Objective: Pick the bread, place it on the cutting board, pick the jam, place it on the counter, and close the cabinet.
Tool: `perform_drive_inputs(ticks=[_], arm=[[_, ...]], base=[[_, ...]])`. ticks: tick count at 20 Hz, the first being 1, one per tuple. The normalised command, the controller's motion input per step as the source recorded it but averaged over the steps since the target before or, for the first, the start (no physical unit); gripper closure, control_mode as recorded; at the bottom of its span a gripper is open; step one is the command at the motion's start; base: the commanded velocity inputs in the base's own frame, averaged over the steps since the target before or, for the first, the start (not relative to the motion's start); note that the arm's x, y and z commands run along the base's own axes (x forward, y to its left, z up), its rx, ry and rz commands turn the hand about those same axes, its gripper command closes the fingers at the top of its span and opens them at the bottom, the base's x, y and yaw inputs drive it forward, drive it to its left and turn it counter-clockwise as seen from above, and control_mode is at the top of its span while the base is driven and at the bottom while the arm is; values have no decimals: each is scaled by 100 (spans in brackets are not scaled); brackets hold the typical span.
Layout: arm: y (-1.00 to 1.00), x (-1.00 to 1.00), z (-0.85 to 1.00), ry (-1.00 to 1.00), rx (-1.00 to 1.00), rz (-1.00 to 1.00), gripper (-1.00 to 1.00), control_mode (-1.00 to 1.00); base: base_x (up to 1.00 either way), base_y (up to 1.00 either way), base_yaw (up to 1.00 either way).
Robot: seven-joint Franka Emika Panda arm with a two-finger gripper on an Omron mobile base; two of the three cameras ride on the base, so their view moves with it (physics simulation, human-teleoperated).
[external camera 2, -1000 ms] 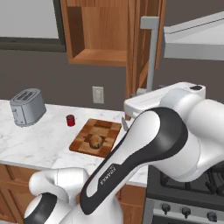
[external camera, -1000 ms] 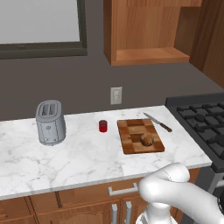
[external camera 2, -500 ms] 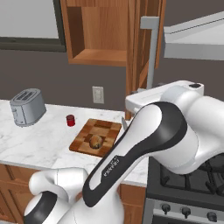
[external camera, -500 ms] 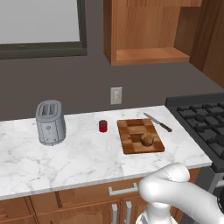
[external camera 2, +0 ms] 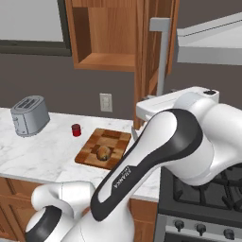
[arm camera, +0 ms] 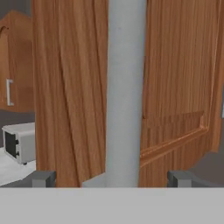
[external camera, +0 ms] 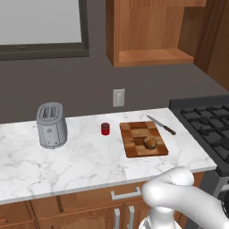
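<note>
**Cabinet door is the last job: claw lined up on the handle, not gripping yet**

Since a second ago: bench items haven't shifted. In the right base view the arm's big elbow link has swung slightly up and right; the base cameras stayed put.

Current state:
- bread [external camera: 150, 142] sits on the cutting board [external camera: 134, 147], toward its near right part.
- jam [external camera: 105, 129] stands on the bench [external camera: 80, 161], just left of the board, apart from it. Toaster [external camera: 51, 125] is well to the left, knife [external camera: 162, 125] beside the board's far right corner.
- cabinet [external camera 2: 106, 33] is open, shelf empty. Its door [external camera 2: 144, 56] swings out toward the arm.
- claw [arm camera: 111, 178] is spread wide, handle [arm camera: 126, 87] running vertically between the fingertips [arm camera: 43, 178]. The hand is already pushing the door, nothing pinched.

Judgement: bread and jam steps look done, only the door is left.

Handling: door is a stiff hinged panel, won't flex, moves only on its arc. The bar is smooth metal, likely slippery, so pinch it squarely mid-length or just push the panel face flat. Follow the hinge arc or the fingers will slide along the bar.

Writing: "FRANKA" lettering shows on the arm link in the right base view; no labels readable on jar or toaster.
</note>
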Motion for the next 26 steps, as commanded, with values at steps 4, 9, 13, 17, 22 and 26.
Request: perform_drive_inputs(ticks=[4,9,13,17,22,26], arm=[[0,11,-4,0,2,1,-100,-100],[7,13,-9,0,0,0,-100,-100],[21,9,-8,0,0,0,-100,-100],[25,2,-1,0,1,0,-100,-100],[28,7,0,0,3,0,-100,-100],[28,1,0,0,7,0,-100,-100]], base=[[0,0,0],[0,0,0],[0,0,0],[0,0,0],[0,0,0],[0,0,0]])
